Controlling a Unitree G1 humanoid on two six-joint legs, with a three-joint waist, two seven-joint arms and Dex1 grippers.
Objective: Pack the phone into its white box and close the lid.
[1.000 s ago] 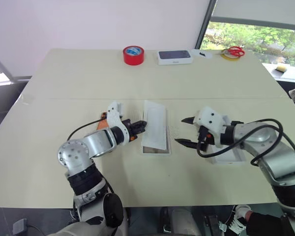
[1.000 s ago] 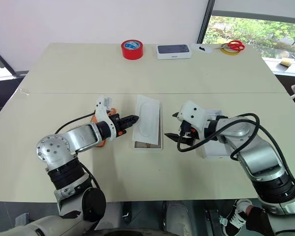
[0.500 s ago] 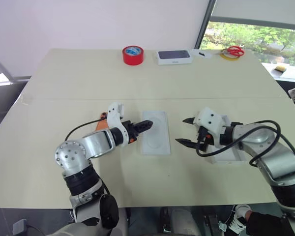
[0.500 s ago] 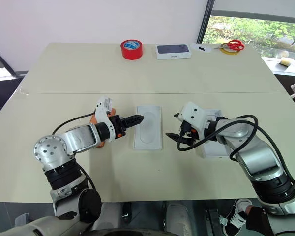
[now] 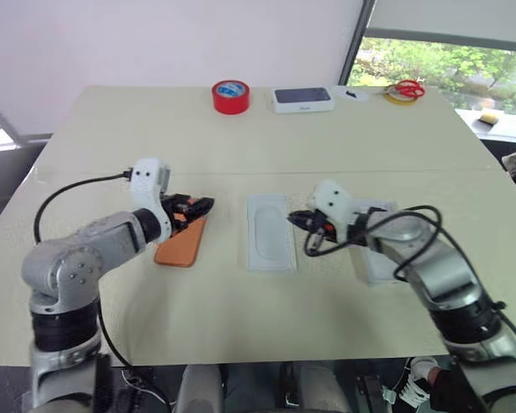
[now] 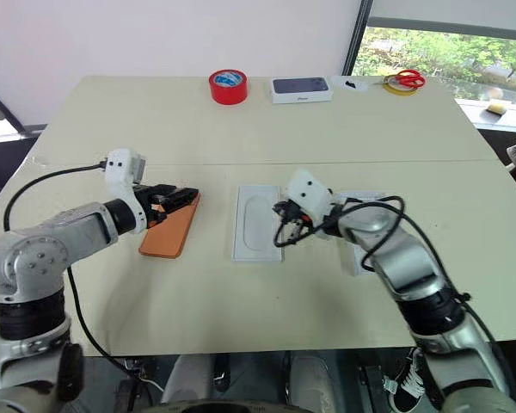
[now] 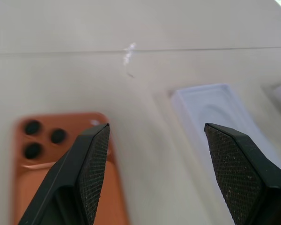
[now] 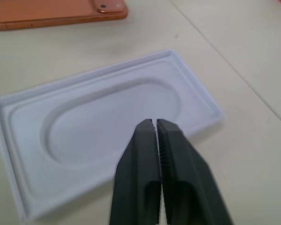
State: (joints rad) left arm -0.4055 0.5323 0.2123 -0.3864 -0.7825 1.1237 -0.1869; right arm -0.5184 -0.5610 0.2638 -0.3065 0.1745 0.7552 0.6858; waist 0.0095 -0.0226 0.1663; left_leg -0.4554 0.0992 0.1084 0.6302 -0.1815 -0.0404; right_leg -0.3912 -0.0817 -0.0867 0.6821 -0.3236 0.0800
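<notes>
With the left gripper (image 7: 154, 140) spread wide and empty over the phone (image 5: 182, 243), lying at nine o'clock of the white box (image 5: 270, 243), a careless close could skid it, while the right gripper (image 8: 155, 129), pinched shut on nothing, could nudge that box.

A wide cream table (image 5: 267, 129) stands before a plain white wall (image 5: 155, 39). At the far right, a window (image 5: 447, 60) with a dark frame shows green trees in daylight.

Left tool (image 7: 154, 154) now open, right tool (image 8: 154, 129) closed
</notes>
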